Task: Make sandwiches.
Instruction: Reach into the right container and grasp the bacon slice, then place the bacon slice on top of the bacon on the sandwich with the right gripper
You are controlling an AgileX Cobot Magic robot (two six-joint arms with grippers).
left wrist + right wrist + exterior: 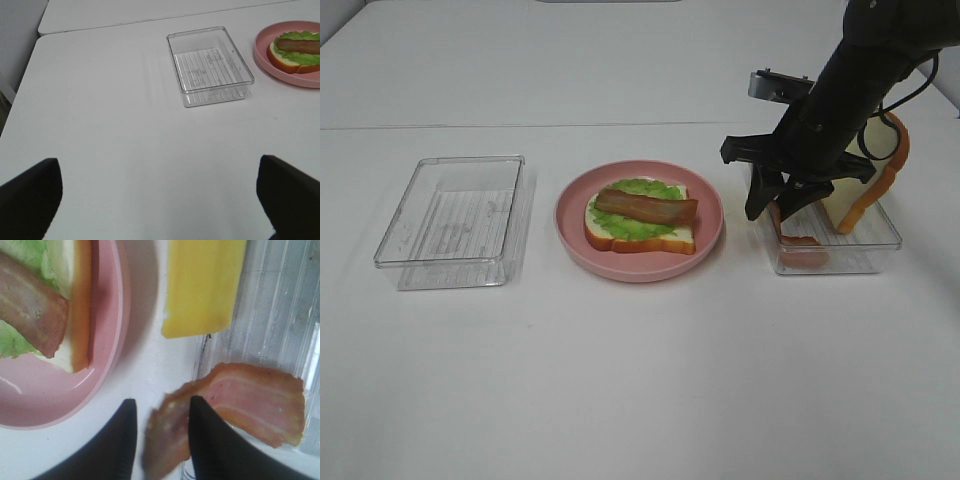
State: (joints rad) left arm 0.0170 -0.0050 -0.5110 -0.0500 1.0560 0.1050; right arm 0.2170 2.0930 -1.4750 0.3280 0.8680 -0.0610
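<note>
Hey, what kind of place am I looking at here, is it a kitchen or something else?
Probably a robot test bench, not a kitchen: a bare white table, a black robot arm reaching into a clear tray, and a toy open sandwich on a pink plate.

A white table point(620, 380) abuts a second white table point(520, 60), evenly lit.

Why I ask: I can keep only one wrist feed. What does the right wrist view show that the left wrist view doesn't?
Only right wrist: a cheese slice, a ribbed tray, and a loose bacon strip with its end between the fingers of the right gripper. Only left wrist: another clear tray and the wide-open left gripper. Both: the pink plate holding the half-built sandwich.
</note>
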